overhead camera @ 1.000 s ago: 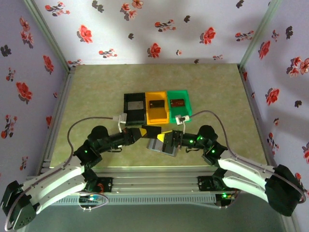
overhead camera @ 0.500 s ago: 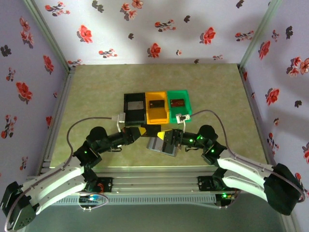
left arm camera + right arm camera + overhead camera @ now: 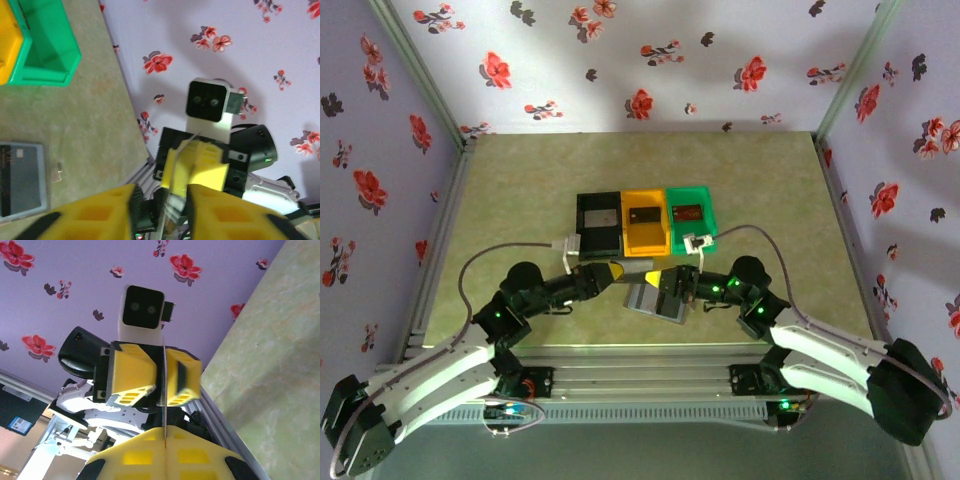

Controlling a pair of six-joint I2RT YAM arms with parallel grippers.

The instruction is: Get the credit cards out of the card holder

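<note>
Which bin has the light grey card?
The black bin, leftmost; its card is light grey. The orange bin and green bin hold darker, reddish cards.

Robotics lab, a data-collection cell, not a home or shop. Cues: two robot arms, left arm point(image 3: 450, 370) and right arm point(image 3: 830, 360), bolted to a slotted aluminium rail point(image 3: 640, 385) at the near table edge. The work surface is a mottled olive mat point(image 3: 520, 190), boxed in by flower-print panels point(image 3: 670, 60) on bare metal corner posts point(image 3: 420, 75), which makes it a backdrop booth rather than room walls. White camera module point(image 3: 143, 307) on a wrist, grey cable point(image 3: 480, 265) looping loose off an arm, green status lights point(image 3: 718, 291) on the joints. Props staged tidily: black bin point(image 3: 599, 222), orange bin point(image 3: 645, 222) and green bin point(image 3: 690, 215) side by side in a row, grey card holder point(image 3: 642, 298) just in front.
</note>
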